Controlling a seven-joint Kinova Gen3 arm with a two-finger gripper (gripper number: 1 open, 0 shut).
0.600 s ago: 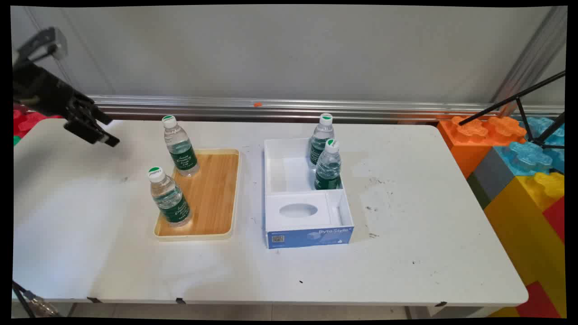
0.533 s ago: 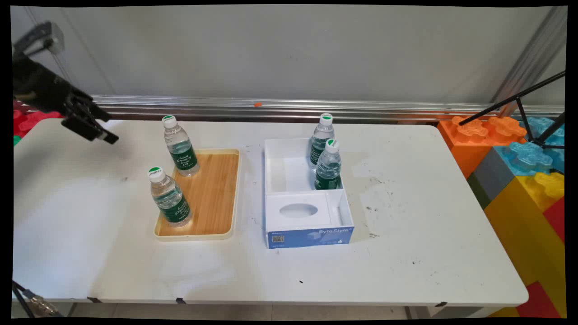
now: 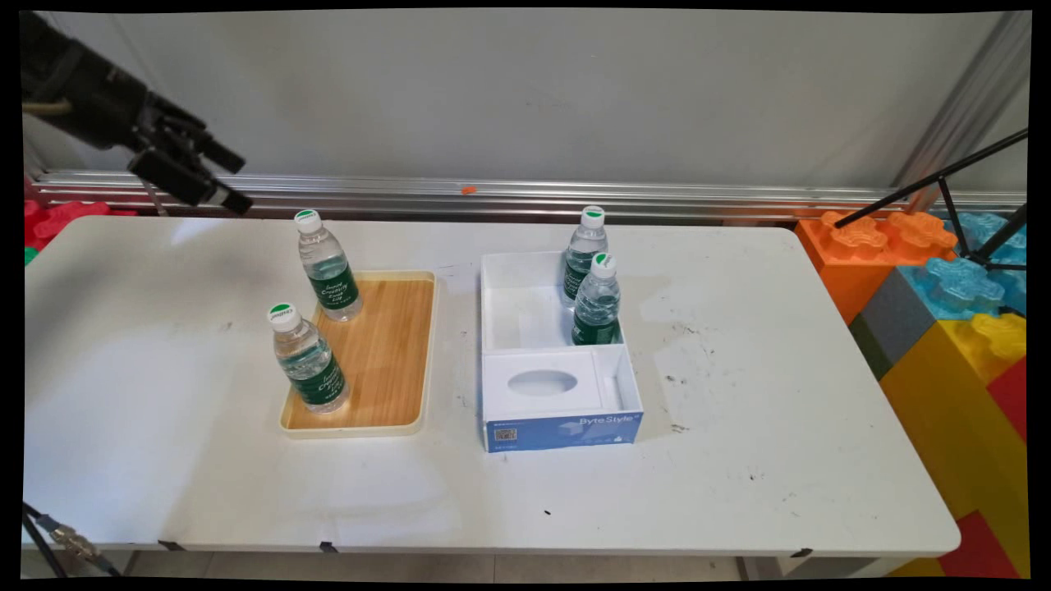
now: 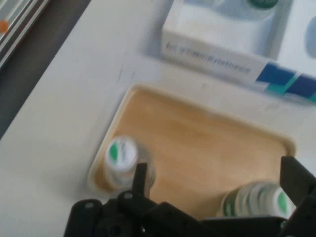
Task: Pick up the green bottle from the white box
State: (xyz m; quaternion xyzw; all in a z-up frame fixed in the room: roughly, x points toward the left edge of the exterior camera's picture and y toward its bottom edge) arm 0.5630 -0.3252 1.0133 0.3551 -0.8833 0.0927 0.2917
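Main view: I find the tool (image 3: 220, 182) raised at upper left, above the surface's (image 3: 739, 460) far left corner, touching nothing. Nearest it is the far bottle (image 3: 328, 266) on the wooden tray (image 3: 386, 353); a second bottle (image 3: 307, 359) stands at the tray's near left. Two more bottles (image 3: 594, 277) stand in the white box (image 3: 558, 386).

Hand view: The fingers (image 4: 140, 177) stand wide apart, holding nothing, with the tray (image 4: 202, 148) and two bottle caps (image 4: 121, 153) below.

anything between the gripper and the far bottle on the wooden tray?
Nothing visible. The gripper, fingers apart and empty, hangs above the table, up-left of the far bottle on the wooden tray. The hand view shows only open air between them.
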